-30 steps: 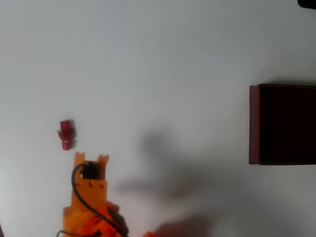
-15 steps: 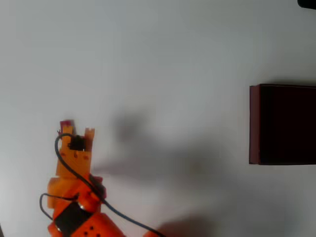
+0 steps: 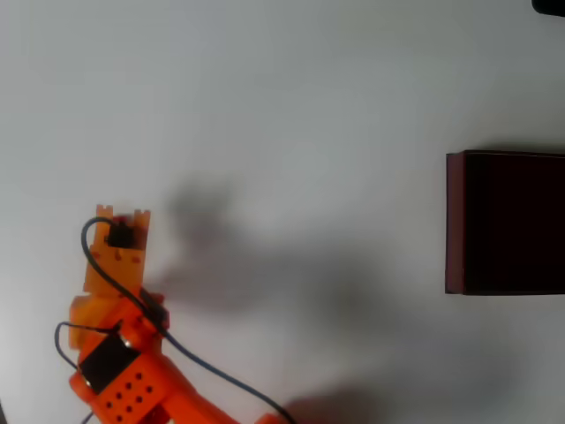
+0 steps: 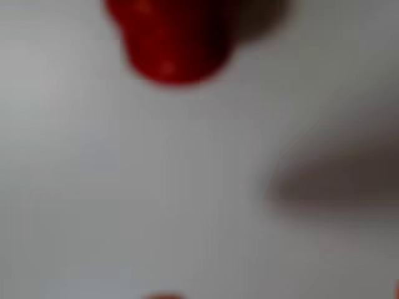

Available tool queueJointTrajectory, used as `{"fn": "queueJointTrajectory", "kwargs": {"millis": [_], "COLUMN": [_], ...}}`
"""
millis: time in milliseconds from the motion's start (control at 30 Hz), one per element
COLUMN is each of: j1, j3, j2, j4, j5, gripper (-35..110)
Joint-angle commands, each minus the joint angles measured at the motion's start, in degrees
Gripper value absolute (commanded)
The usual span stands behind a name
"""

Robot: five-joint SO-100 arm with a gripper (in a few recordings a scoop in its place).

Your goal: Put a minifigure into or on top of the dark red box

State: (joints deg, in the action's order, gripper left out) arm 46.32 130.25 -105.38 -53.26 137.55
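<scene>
one red minifigure (image 4: 168, 37) is seen blurred at the top of the wrist view, resting on the desk (image 3: 309, 88); the claw (image 3: 124, 215) is placed over it for a pickup, its state cannot be told; the dark red box (image 3: 455, 221) sits well apart

white table (image 3: 291, 97), plain matte top, bare across the middle and top edge. Soft grey shadows on it toward the bottom edge, left of centre. Small black object (image 3: 549, 5) cut off at the top-right corner, can't tell what it is.
</scene>
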Motion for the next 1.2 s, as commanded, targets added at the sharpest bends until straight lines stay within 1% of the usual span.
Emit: {"fn": "queueJointTrajectory", "kwargs": {"millis": [0,267,433,1167], "j1": [0.18,-0.53,-0.97,-3.69], "j3": [-2.37,-3.52,-5.80,-6.50], "j2": [0.53,4.13,7.12,11.43], "j4": [1.76,5.19,5.62,12.22], "j5": [-1.23,-2.46,-3.78,-8.79], "gripper": [18,18,18,18]}}
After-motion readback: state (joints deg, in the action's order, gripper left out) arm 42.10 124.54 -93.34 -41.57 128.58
